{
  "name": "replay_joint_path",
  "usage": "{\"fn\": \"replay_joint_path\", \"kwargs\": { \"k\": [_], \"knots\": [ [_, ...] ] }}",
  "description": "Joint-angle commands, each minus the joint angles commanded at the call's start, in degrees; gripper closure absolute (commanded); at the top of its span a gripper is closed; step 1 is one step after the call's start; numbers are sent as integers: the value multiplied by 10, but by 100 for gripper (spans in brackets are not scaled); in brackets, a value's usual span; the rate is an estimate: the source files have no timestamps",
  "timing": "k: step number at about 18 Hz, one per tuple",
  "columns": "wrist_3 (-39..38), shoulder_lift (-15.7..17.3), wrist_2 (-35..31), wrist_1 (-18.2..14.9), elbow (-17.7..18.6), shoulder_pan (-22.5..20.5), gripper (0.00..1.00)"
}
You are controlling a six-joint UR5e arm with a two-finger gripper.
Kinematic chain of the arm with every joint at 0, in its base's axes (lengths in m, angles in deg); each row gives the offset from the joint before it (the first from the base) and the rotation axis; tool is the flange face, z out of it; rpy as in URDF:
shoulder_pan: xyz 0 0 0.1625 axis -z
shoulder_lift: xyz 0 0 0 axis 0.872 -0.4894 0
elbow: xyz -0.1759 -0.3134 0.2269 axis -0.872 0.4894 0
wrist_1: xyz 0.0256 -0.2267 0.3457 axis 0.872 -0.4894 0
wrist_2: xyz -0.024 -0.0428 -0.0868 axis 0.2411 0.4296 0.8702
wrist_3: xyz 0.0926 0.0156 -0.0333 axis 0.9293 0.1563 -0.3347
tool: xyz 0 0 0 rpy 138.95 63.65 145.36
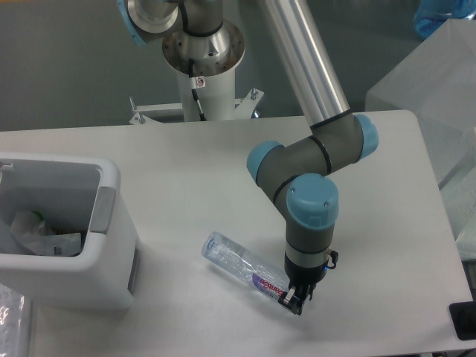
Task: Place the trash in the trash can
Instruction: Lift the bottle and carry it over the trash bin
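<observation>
A clear plastic bottle (236, 262) with a purple-red label lies slanted near the table's front edge, its bare end pointing up-left. My gripper (294, 300) points straight down over the labelled end and is shut on the bottle there. The white trash can (111, 195) stands at the table's left edge, about a bottle's length to the left of the bottle. Inside it lies a crumpled white wrapper (43, 236). The fingertips are in view below the wrist.
The arm's base column (204, 63) rises at the back centre. A translucent plastic box (439, 89) stands off the table's right side. A black object (462, 320) sits at the lower right corner, and clear plastic (11, 316) at the lower left.
</observation>
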Motion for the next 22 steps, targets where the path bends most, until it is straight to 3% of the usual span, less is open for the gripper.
{"fn": "replay_joint_path", "kwargs": {
  "k": [3, 9, 15, 22],
  "knots": [
    [1, 27, -1, 4, -25, 0, 70],
    [2, 81, -1, 44, -76, 0, 68],
    [2, 149, 4, 54, -84, 29, 68],
    [5, 182, 4, 55, -101, 76, 68]
  ]
}}
